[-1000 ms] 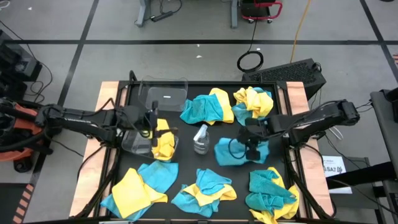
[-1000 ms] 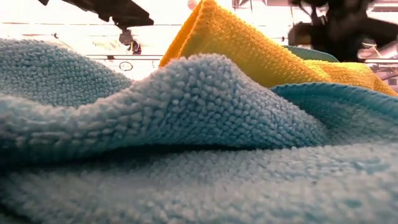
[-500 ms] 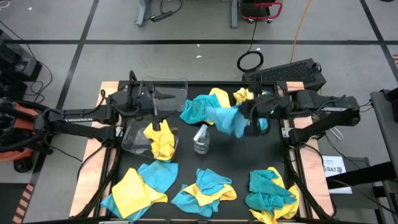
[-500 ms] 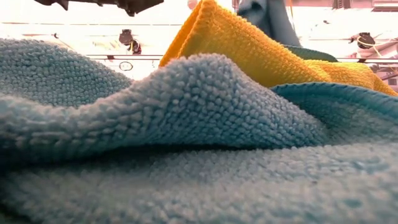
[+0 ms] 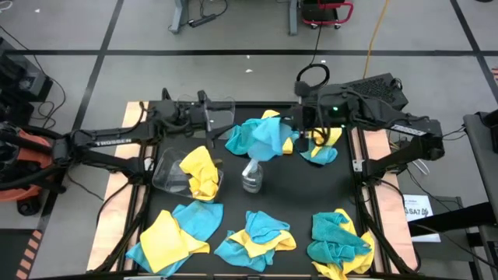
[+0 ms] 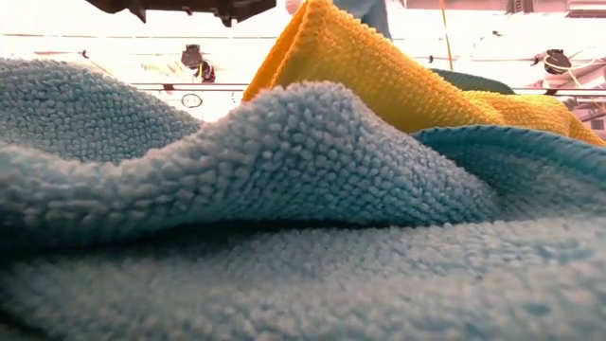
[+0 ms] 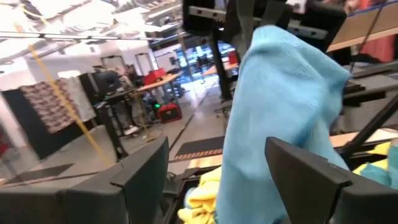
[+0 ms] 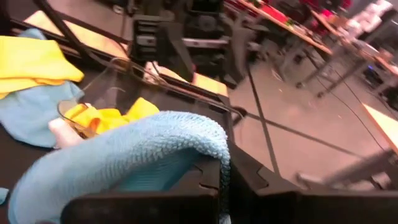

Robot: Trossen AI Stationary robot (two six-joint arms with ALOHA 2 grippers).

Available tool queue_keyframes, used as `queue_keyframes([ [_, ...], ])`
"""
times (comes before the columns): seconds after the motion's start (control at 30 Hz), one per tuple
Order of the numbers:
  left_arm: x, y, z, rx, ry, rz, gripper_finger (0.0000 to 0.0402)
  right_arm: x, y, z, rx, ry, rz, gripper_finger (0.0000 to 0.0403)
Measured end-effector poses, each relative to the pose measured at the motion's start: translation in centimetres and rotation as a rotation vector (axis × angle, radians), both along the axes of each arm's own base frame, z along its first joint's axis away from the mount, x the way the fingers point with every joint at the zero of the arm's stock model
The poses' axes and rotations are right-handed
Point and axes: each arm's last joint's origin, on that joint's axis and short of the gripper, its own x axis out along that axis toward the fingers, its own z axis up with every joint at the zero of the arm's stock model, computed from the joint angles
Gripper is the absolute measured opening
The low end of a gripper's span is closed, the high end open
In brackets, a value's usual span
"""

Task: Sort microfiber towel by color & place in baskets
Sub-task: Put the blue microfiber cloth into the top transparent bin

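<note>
My right gripper (image 5: 299,131) is raised over the table's far middle, shut on a teal-blue microfiber towel (image 5: 268,140) that hangs ahead of my left gripper (image 7: 224,186). My left gripper (image 5: 218,118) stands open and empty above the far clear basket (image 5: 204,117), pointing level toward the hanging towel (image 7: 280,112). The nearer clear basket (image 5: 165,173) holds a crumpled yellow towel (image 5: 199,171). More yellow and teal towels lie in piles on the black mat. My right gripper pinches the teal towel by a gathered fold at its top (image 7: 273,34), and the cloth bulges over the fingers (image 8: 199,140). The fingers slant down from the table's right. The towel hangs slack below them; whether its lower end touches the pile beneath cannot be told.
A small clear spray bottle (image 5: 250,175) stands at the mat's middle. Mixed towel piles lie at the far right (image 5: 320,138) and along the near edge (image 5: 175,233), (image 5: 257,233), (image 5: 338,243). In the low view, teal (image 6: 284,189) and yellow (image 6: 379,76) cloth fill the picture.
My right gripper has lifted the teal towel off the mat's right middle and carried it up and toward the far edge and the left; the towel now hangs clear of that spot. My left gripper has left the yellow towel in the nearer basket and moved toward the far edge, tipping up to level.
</note>
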Motion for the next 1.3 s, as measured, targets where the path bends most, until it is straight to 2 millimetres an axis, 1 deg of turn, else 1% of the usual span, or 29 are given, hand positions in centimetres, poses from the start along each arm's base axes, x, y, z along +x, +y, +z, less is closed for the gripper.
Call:
queue_keyframes([
  [0.1, 1.3, 0.8, 0.3, -0.018, 0.009, -0.041, 0.0274, 1.4, -0.7, -0.6, -0.009, -0.001, 0.033, 0.0],
  [0.23, 2.9, 1.8, -0.1, -0.031, 0.051, -0.083, 0.0274, 2.5, -1.3, -1.1, -0.033, -0.005, 0.058, 0.0],
  [0.37, 4.1, 2.8, -0.6, -0.06, 0.094, -0.122, 0.0274, 2.9, -1.7, -1.1, -0.039, -0.026, 0.111, 0.0],
  [0.53, 5.4, 3.7, -1.1, -0.102, 0.113, -0.22, 0.0274, 3.4, -1.8, -0.8, -0.031, -0.088, 0.198, 0.0],
  [0.63, 6.3, 4.0, -0.9, -0.13, 0.11, -0.316, 0.0274, 3.9, -2.0, -1.0, -0.049, -0.096, 0.214, 0.0],
  [0.7, 6.9, 4.1, -1.0, -0.145, 0.125, -0.365, 0.0274, 4.3, -2.3, -1.2, -0.057, -0.098, 0.213, 0.0],
  [0.83, 7.9, 4.4, -0.9, -0.143, 0.124, -0.382, 0.0274, 4.9, -2.7, -1.7, -0.029, -0.097, 0.264, 0.0],
  [0.93, 8.5, 4.6, -1.4, -0.151, 0.139, -0.39, 0.0274, 5.3, -2.8, -2.1, -0.022, -0.086, 0.267, 0.0],
  [1.0, 8.8, 4.6, -1.7, -0.15, 0.151, -0.443, 0.0271, 5.4, -2.8, -2.2, -0.02, -0.081, 0.267, 0.0],
  [1.07, 9.0, 4.6, -1.8, -0.142, 0.154, -0.486, 0.0256, 5.3, -2.8, -2.0, -0.024, -0.088, 0.268, 0.0],
  [1.13, 9.2, 4.6, -1.9, -0.124, 0.155, -0.506, 0.0226, 5.3, -2.8, -2.0, -0.024, -0.092, 0.268, 0.0],
  [1.2, 9.2, 4.6, -2.1, -0.101, 0.156, -0.514, 0.018, 5.3, -2.8, -2.0, -0.024, -0.093, 0.267, 0.0],
  [1.3, 9.2, 4.6, -2.0, -0.064, 0.145, -0.514, 0.009, 5.3, -2.8, -2.0, -0.021, -0.091, 0.264, 0.0],
])
